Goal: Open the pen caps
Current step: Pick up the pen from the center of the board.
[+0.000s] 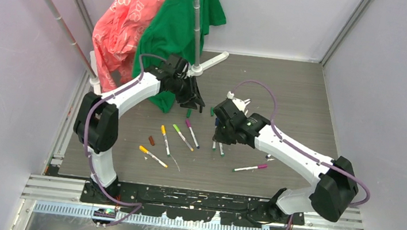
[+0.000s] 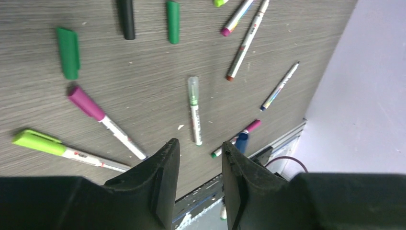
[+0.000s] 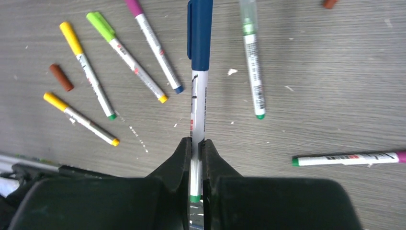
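Right gripper [image 3: 197, 143] is clenched on the white barrel of a pen [image 3: 198, 96], held out over the table [image 3: 335, 86], blue cap [image 3: 199, 33] on and pointing away from the wrist. Left gripper [image 2: 199, 148] hangs above the wood, jaws parted, nothing between them. Other pens lie scattered flat, among them a yellow-capped pen [image 3: 91, 76] and a lime-capped pen [image 3: 129, 60]; loose on the table are a green cap [image 2: 69, 52], a black cap [image 2: 127, 19] and a brown cap [image 3: 61, 77].

Below the green shirt [image 1: 176, 31], four pens [image 1: 182, 137] fan out on the desk [image 1: 295, 102], with a brown cap [image 1: 152, 140] just left of them. The left gripper [image 1: 193, 102] hangs at the shirt's lower hem. The right gripper [image 1: 219, 136] is down-right of the shirt, with another pen [image 1: 250, 168] farther that way.
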Tool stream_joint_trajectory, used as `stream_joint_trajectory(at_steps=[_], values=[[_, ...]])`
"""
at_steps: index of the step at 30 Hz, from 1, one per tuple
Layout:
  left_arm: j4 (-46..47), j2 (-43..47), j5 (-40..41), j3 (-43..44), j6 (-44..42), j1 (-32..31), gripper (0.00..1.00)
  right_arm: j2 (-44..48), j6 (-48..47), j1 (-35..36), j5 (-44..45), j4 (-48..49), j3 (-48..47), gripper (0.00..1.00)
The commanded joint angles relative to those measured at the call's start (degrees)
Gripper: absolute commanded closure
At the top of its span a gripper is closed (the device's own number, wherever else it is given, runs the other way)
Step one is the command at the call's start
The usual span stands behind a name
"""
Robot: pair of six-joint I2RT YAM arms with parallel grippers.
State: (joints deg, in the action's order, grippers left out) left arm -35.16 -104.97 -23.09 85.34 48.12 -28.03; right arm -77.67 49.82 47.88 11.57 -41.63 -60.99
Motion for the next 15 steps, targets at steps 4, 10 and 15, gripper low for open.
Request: stream_joint_trajectory(at_steps=[4, 10, 15], values=[[5.0, -0.9, -6.2, 1.7, 4.4, -1.5, 0.62, -2.8, -5.7, -0.2, -8.4, 5.7, -5.7, 0.99], [4.9, -2.8, -7.7, 2.8, 4.7, -2.2, 0.62, -4.9, -7.2, -0.7, -9.8, 5.8, -8.3, 0.99], [4.6, -3.2, -8.1, 2.5, 4.5, -2.5, 0.62, -6.2, -7.7, -1.6, -10.7, 6.3, -9.7, 0.99]])
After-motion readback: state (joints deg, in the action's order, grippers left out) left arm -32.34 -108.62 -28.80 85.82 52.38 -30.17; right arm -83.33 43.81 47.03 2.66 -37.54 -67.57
